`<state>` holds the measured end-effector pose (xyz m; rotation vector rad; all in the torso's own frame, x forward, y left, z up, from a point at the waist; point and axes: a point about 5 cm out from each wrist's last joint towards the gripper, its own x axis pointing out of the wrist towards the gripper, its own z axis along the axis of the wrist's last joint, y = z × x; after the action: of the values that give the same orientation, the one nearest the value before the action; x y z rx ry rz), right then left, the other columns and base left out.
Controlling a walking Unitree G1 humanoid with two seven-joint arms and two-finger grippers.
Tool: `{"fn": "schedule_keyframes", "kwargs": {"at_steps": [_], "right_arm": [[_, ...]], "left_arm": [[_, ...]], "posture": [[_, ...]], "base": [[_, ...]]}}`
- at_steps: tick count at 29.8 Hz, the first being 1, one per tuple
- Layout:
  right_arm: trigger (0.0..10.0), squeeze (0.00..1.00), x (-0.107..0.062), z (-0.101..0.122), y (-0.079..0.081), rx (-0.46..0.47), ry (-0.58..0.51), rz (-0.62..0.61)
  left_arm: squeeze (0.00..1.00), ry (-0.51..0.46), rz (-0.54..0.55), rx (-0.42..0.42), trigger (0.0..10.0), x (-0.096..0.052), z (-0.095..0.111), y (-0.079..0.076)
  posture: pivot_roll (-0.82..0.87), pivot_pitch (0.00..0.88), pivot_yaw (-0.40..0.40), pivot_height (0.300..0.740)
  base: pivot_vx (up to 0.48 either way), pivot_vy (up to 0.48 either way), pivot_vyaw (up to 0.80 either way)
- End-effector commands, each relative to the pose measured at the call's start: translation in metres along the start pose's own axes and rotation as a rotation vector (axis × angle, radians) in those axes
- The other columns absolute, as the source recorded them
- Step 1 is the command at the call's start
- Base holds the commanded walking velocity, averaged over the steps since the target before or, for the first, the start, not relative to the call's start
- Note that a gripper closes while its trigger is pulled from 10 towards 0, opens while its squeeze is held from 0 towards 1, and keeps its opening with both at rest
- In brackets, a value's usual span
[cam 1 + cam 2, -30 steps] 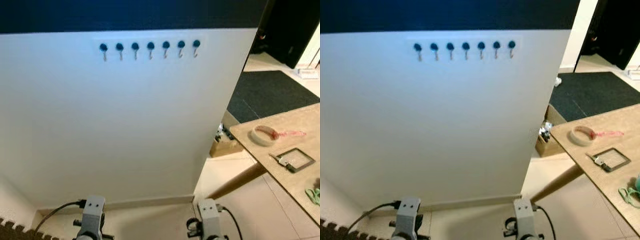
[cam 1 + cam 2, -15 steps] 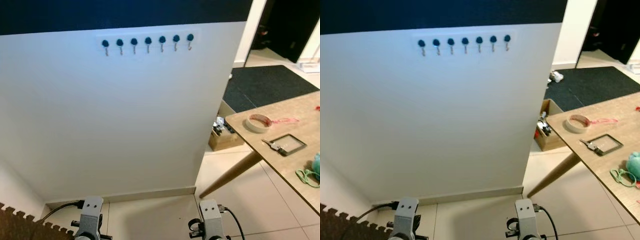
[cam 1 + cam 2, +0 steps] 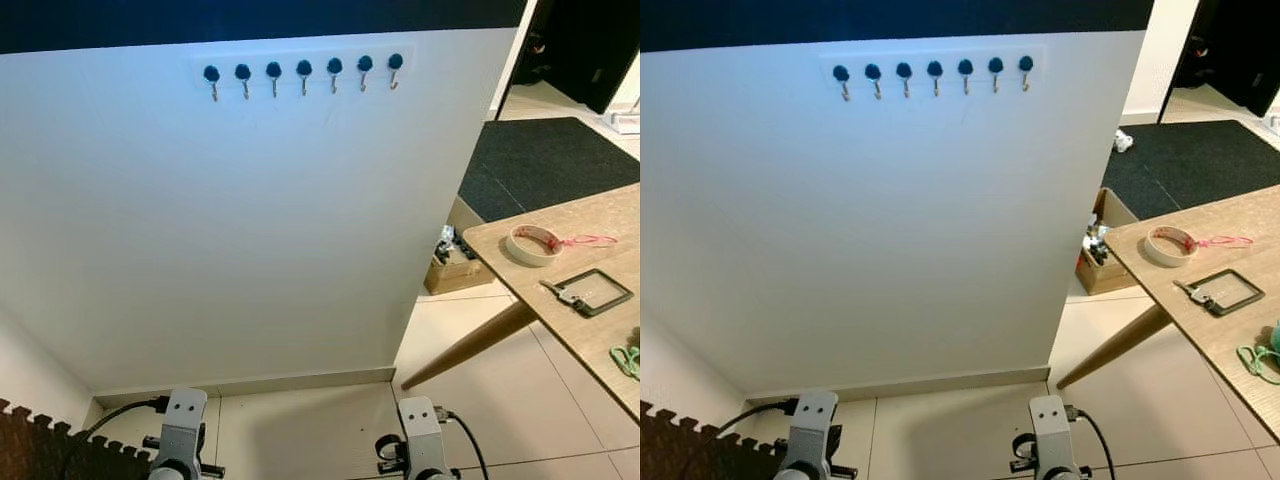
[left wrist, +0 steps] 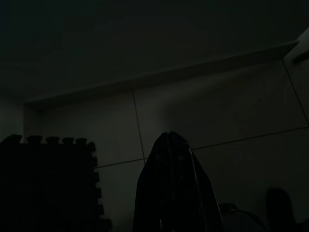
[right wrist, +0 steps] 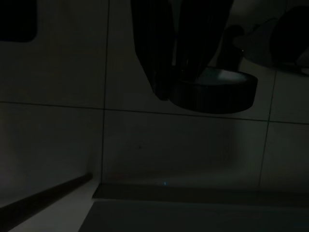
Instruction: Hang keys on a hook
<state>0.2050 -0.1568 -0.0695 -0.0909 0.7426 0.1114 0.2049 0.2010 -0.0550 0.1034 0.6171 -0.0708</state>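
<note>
Row of seven hooks (image 3: 303, 72) high on white wall, all bare. Keys (image 3: 560, 293) on wooden table (image 3: 600, 350), placed for pickup. Both arms are moving; finger state unreadable.

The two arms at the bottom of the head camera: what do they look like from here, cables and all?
Both are silver-grey blocky wrist housings. The left arm has two small dark dots on its top face and a black cable looping off toward the dark foam mat. The right arm shows the same two dots, with a black cable curling off its outer side. In the wrist views the long fingers read as glossy black.
</note>
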Motion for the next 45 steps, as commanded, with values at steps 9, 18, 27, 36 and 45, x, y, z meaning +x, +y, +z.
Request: {"fn": "schedule_keyframes", "kwargs": {"at_steps": [9,18,27,36,45], "right_arm": [[10.0,0.00,-0.0011,-0.0035,0.0012,0.001,0.009,0.007],[10.0,0.00,-0.0012,-0.0038,0.0021,0.004,0.009,0.007],[10.0,0.00,-0.0009,-0.0033,0.0024,0.004,0.009,0.007],[10.0,0.00,-0.0005,-0.0025,0.0024,0.004,0.008,0.005],[10.0,0.00,-0.0006,-0.0026,0.0011,0.001,0.010,0.007]], "left_arm": [[0.02,0.021,-0.002,0.016,10.0,-0.0017,-0.0049,-0.0002],[0.02,0.006,-0.003,0.036,10.0,-0.0022,-0.0037,0.0005],[0.04,0.000,-0.018,0.063,10.0,-0.0023,-0.0033,-0.0015],[0.02,-0.004,0.002,0.038,10.0,-0.0017,-0.0020,0.0004],[0.01,0.006,0.027,0.039,10.0,-0.0011,-0.0022,0.0021]], "posture": [[0.06,0.040,0.039,0.740],[0.06,0.040,0.040,0.740],[0.06,0.038,0.040,0.740],[0.06,0.037,0.042,0.740],[0.06,0.031,0.038,0.740]], "base": [[0.000,0.418,0.00],[0.000,0.000,0.00],[0.000,-0.164,0.00],[0.000,-0.368,0.00],[0.000,0.000,0.00]]}}
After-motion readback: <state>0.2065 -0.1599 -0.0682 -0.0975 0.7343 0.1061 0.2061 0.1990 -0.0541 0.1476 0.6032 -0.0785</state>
